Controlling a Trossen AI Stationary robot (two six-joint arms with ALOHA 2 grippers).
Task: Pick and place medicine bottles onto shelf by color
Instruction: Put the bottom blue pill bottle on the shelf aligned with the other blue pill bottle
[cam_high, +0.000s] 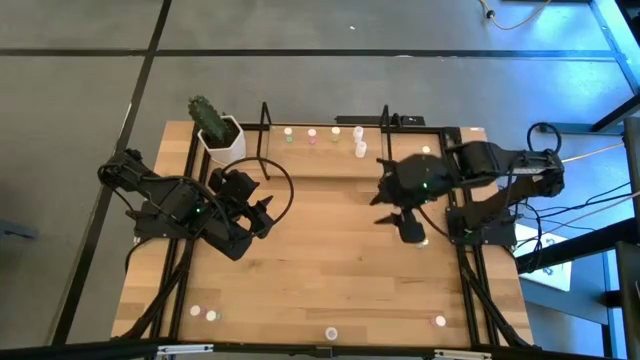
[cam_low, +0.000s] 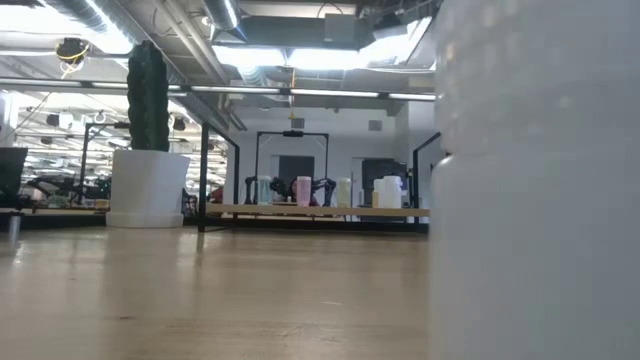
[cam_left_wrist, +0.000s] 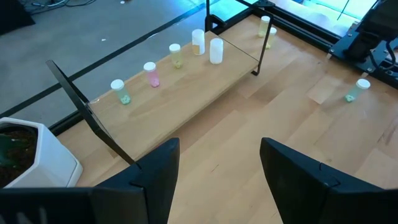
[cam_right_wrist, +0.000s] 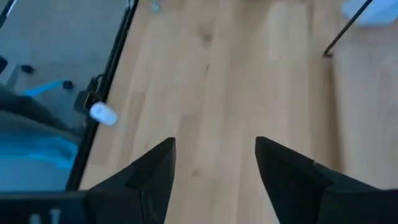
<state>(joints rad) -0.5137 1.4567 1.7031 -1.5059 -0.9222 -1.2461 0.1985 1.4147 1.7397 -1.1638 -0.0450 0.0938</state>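
The shelf (cam_high: 322, 160) stands at the table's far edge, and also shows in the left wrist view (cam_left_wrist: 186, 93). Several medicine bottles stand upright on its wooden floor: green (cam_left_wrist: 120, 91), pink (cam_left_wrist: 150, 73), yellow (cam_left_wrist: 176, 55) and two white (cam_left_wrist: 216, 51). Loose bottles stand near the table's near edge (cam_high: 211, 316) (cam_high: 331, 333) (cam_high: 440, 321). Another stands under my right arm (cam_high: 422, 243). My left gripper (cam_high: 268, 215) (cam_left_wrist: 217, 174) is open and empty over the table's left middle. My right gripper (cam_high: 382, 207) (cam_right_wrist: 211, 168) is open and empty, in front of the shelf's right end.
A white cactus pot (cam_high: 222, 140) stands at the shelf's left end. Black rails (cam_high: 462, 250) run along the table's sides. A bottle (cam_right_wrist: 102, 114) stands by the right rail. One bottle stands so close to the low camera that it fills that view's right side (cam_low: 540, 200).
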